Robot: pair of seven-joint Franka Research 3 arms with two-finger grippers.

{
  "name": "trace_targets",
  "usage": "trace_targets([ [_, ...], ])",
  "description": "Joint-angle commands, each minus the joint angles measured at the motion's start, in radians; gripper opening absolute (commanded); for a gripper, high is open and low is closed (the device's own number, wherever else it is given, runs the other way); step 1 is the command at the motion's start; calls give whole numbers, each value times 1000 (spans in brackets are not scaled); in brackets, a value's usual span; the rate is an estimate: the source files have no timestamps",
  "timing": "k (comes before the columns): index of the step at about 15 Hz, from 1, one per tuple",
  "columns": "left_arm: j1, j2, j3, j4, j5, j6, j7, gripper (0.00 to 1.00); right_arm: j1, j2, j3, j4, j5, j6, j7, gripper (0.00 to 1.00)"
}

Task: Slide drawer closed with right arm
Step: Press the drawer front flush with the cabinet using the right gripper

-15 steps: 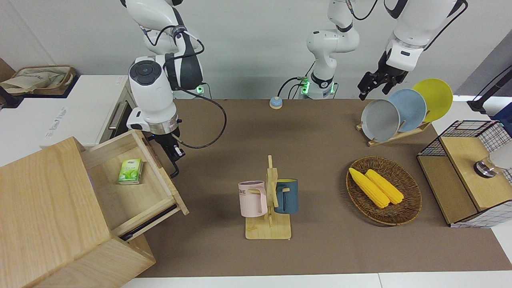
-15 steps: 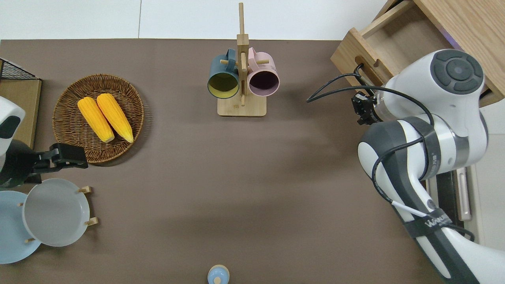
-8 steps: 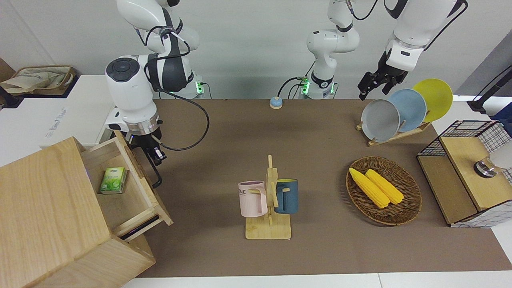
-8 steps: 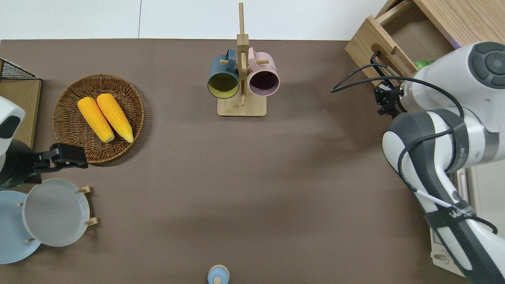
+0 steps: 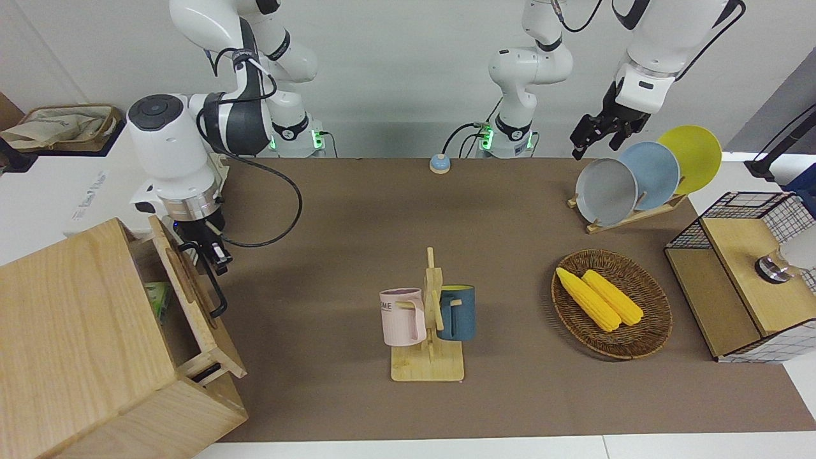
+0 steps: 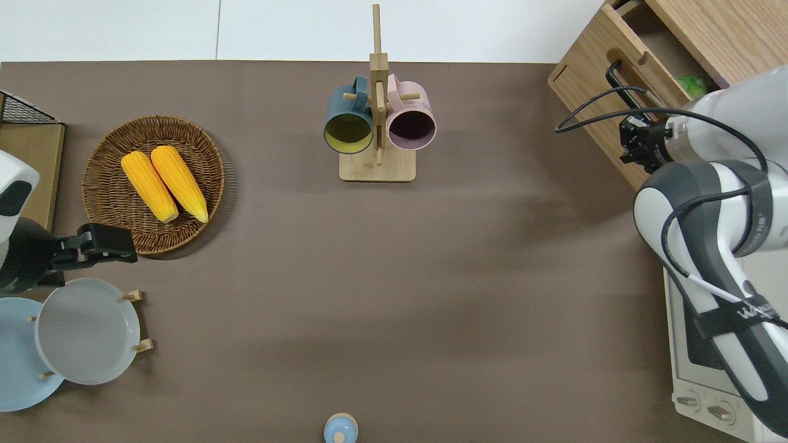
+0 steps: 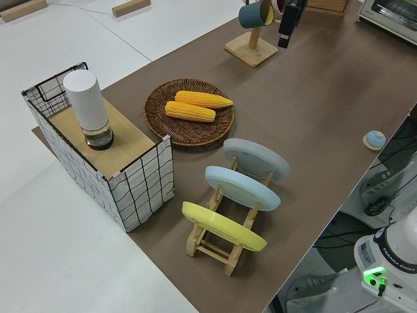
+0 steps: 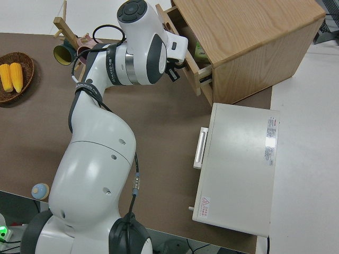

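The pale-wood drawer (image 5: 191, 306) sticks out a short way from the box cabinet (image 5: 70, 331) at the right arm's end of the table. A green packet (image 5: 156, 299) lies inside it, partly hidden. The drawer's black bar handle (image 5: 213, 287) runs along its front. My right gripper (image 5: 217, 260) is against the drawer front at the handle's end nearer to the robots; it also shows in the overhead view (image 6: 634, 132) and in the right side view (image 8: 172, 74). My left arm is parked, with its gripper (image 5: 590, 135) in the air.
A mug rack (image 5: 428, 319) with a pink and a blue mug stands mid-table. A wicker basket (image 5: 644, 338) holds two corn cobs. A plate rack (image 5: 637, 178), a wire-and-wood box (image 5: 739, 280) and a white toaster oven (image 6: 708, 369) stand around.
My right arm has moved toward the cabinet with the drawer front. The drawer has slid most of the way in, and the green packet is now largely covered. The left arm has not moved.
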Motion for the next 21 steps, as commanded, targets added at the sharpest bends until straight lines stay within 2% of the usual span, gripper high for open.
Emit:
trace_targets([
  [1,-1,-8,4,4,-1,-17,9,993,-50,24,13,29,-18,40,-52,0],
  [5,-1,-8,4,4,-1,-15,9,993,-79,53,11,76,-21,62,-86,0],
  [8,-1,-8,4,4,-1,-16,9,993,-99,56,13,78,-35,92,-107,0],
  [16,-1,-8,4,4,-1,-15,9,993,-102,68,13,82,-67,98,-126,0],
  [21,-1,-8,4,4,-1,-15,9,993,-74,35,24,67,-67,57,-123,0],
])
